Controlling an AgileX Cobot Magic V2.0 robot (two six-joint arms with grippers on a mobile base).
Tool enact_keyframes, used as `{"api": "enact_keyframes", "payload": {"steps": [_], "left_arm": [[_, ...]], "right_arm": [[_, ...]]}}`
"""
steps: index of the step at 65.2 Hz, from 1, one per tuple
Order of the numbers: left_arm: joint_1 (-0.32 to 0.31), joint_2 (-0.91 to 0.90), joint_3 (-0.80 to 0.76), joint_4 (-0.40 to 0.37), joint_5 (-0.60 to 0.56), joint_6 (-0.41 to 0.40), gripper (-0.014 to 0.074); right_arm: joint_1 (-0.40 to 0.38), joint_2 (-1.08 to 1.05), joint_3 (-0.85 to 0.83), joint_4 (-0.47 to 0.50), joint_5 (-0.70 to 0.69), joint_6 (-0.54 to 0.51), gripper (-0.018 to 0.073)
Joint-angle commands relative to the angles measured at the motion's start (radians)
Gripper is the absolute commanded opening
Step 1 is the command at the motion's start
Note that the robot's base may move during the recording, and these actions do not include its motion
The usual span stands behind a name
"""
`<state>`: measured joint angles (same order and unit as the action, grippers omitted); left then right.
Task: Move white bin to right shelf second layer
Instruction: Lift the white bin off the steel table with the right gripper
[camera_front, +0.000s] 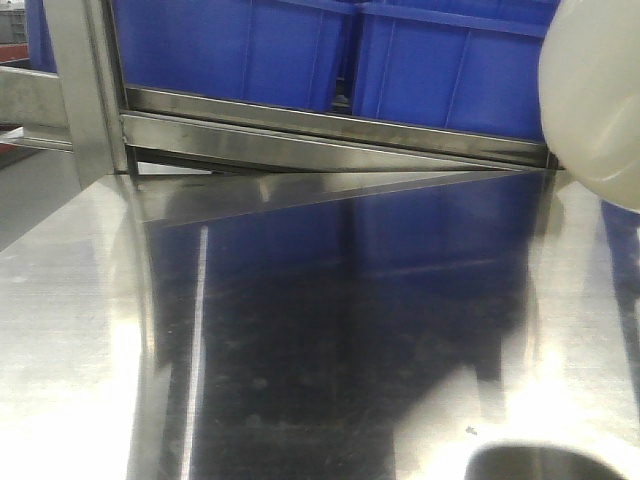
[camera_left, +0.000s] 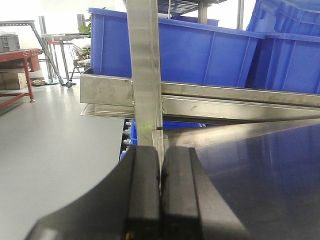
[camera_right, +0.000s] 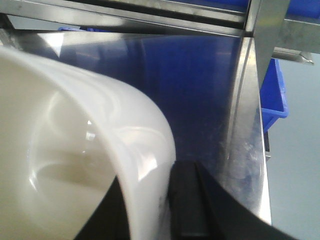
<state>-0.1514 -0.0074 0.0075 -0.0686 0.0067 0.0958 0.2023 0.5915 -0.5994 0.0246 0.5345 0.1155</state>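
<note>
Front view: a cream-white plastic bin (camera_front: 598, 95) with smooth, rounded walls hangs at the upper right edge, apparently clear of the shiny flat steel desk (camera_front: 320, 350). It sits in front of the right end of the steel rack bar (camera_front: 330, 135). Behind that bar stand rectangular blue plastic crates (camera_front: 240, 50), which are mirrored in the desk top.

Right wrist view: the right gripper (camera_right: 150, 200) has its black jaws clenched on the wall of the bin (camera_right: 75, 150), one inside the mouth and one outside. The bin is tilted, its open mouth facing the camera, near the desk's right edge.

Left wrist view: the left gripper (camera_left: 160, 175) has its jaws pressed together on nothing, level with the desk's left corner, below a steel upright post (camera_left: 145, 75) of the rack.
</note>
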Motion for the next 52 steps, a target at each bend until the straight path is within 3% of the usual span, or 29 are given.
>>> {"api": "enact_keyframes", "payload": {"steps": [1, 52], "left_arm": [[-0.002, -0.013, 0.033, -0.005, -0.087, -0.007, 0.0085], [-0.002, -0.013, 0.033, -0.005, -0.087, -0.007, 0.0085]], "right_arm": [[-0.007, -0.007, -0.03, 0.006, -0.112, -0.001, 0.0025], [-0.007, -0.007, -0.03, 0.006, -0.11, -0.001, 0.0025]]}}
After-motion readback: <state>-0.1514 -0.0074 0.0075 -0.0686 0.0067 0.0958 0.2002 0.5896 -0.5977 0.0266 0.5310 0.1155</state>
